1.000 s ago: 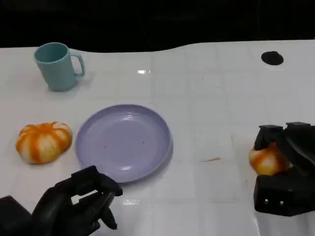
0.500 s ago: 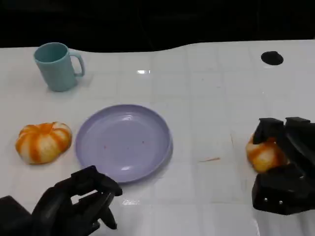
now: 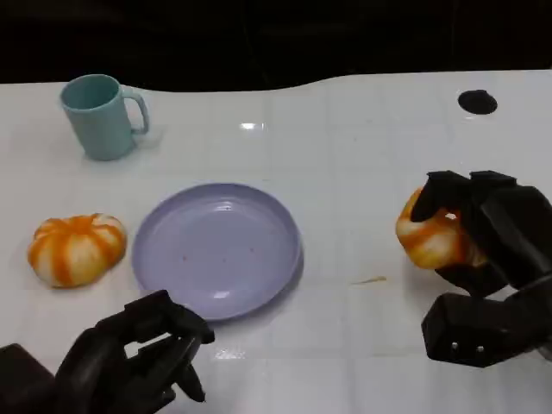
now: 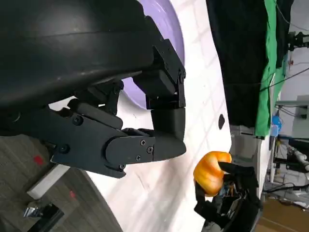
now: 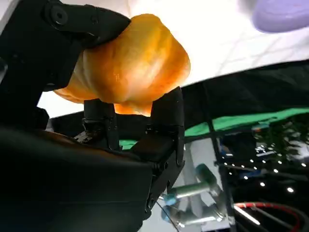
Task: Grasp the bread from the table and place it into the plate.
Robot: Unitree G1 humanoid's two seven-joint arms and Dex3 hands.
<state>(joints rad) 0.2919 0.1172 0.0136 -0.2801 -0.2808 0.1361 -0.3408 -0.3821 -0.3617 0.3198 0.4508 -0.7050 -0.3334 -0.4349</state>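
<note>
bread (image 3: 431,239): in my right hand (image 3: 483,259), off the surface (image 3: 362,164), right of the plate (image 3: 216,250), well apart from it
right fingers (image 5: 166,121): wrapped round the bread from both sides, pinching it
left hand (image 3: 129,358): near edge, below the plate, fingers curled in on nothing
handling: I judge it light and soft, squashes easily; hold across the widest part, light squeeze only
other: second bun (image 3: 76,248) left of the plate, mug (image 3: 102,116) far left
risk: crust looks smooth, could slip if I loosen
</note>
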